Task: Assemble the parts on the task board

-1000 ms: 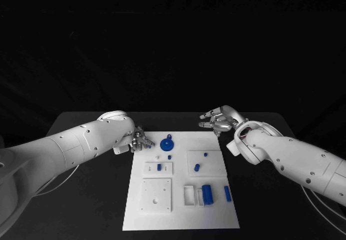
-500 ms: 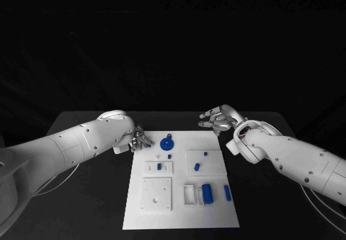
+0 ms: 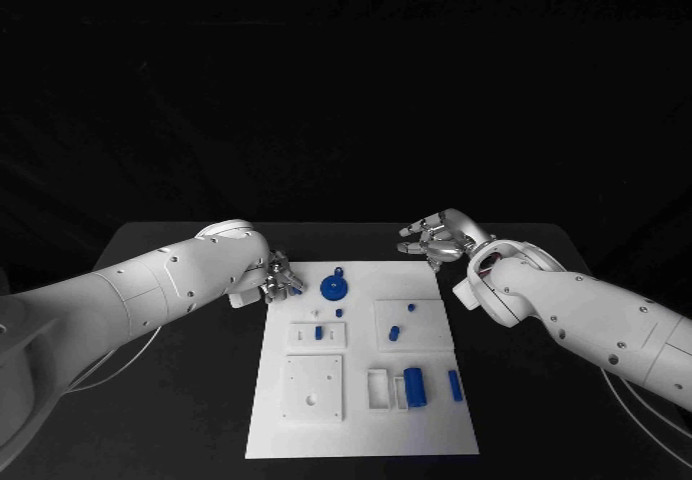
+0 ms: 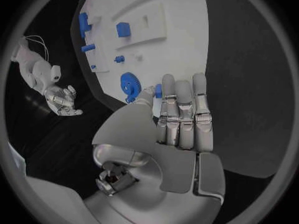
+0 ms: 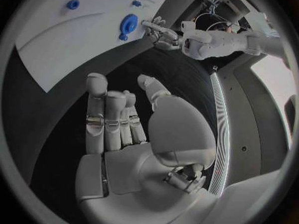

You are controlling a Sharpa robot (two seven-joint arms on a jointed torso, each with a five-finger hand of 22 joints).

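Parts lie spread over the board [image 3: 364,400] mid-table; we see a blue disc [image 3: 335,291] near its far edge, just beside our left hand [image 3: 278,281]. That hand pinches a small blue piece [image 4: 158,90] between thumb and finger. Our right hand [image 3: 437,243] hovers past the far right corner, fingers apart, holding nothing.
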